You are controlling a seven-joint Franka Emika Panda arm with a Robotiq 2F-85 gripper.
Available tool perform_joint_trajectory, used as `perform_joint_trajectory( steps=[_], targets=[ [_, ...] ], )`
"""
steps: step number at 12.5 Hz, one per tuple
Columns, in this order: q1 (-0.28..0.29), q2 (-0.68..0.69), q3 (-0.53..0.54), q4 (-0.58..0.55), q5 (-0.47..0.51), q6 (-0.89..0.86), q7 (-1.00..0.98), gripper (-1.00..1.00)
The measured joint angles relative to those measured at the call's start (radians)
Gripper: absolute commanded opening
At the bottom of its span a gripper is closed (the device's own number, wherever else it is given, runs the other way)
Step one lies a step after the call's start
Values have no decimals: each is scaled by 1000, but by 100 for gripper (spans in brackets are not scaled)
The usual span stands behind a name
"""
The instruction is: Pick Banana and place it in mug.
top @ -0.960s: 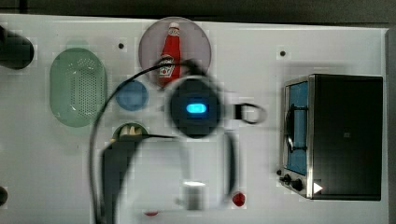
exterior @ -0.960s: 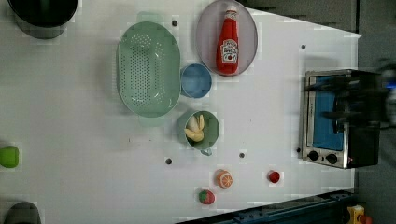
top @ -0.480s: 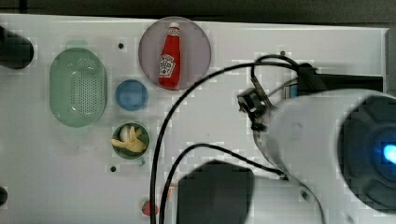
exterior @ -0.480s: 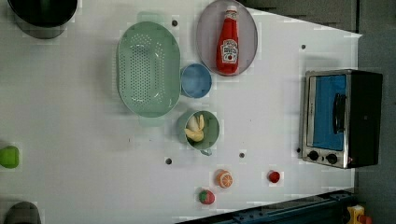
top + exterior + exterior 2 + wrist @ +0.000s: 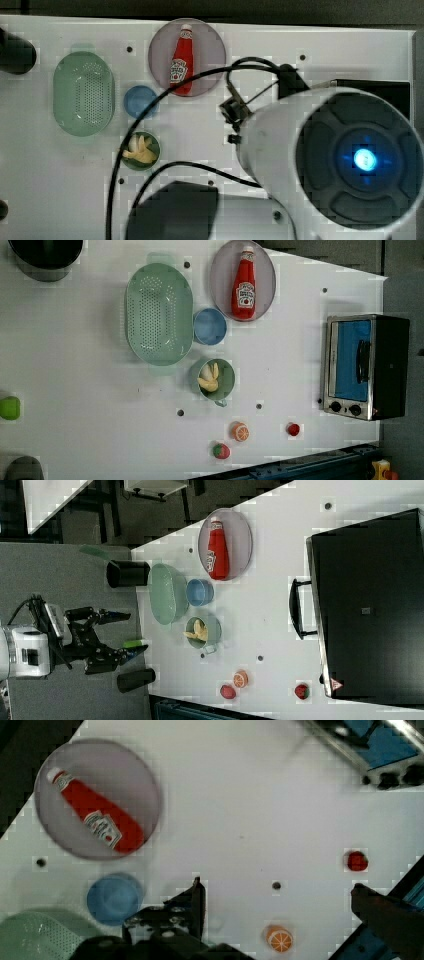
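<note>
Already the banana (image 5: 208,378) lies inside the mug (image 5: 227,381), which stands on the desk (image 5: 75,380) between the blue cup (image 5: 209,326) and the orange slice (image 5: 240,431). Beside the desk in the right view, the pincer (image 5: 127,633) hangs wide open and empty, so I judge nothing remains.

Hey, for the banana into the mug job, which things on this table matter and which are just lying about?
Job:
- small pale yellow toy banana, already lying inside the mug
- round dark teal-green mug
- open claw

Lying about:
- pale-green perforated colander
- round blue cup
- red ketchup bottle on a grey plate
- silver toaster oven
- round orange slice
</note>
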Motion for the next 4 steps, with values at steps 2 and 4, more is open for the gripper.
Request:
perform_joint_trajectory(
  steps=[2, 4],
  targets=[
    [3, 5, 0, -22, -11, 0, 0, 100],
    [7, 10, -4, -32, -19, 2, -3, 100]
  ],
)
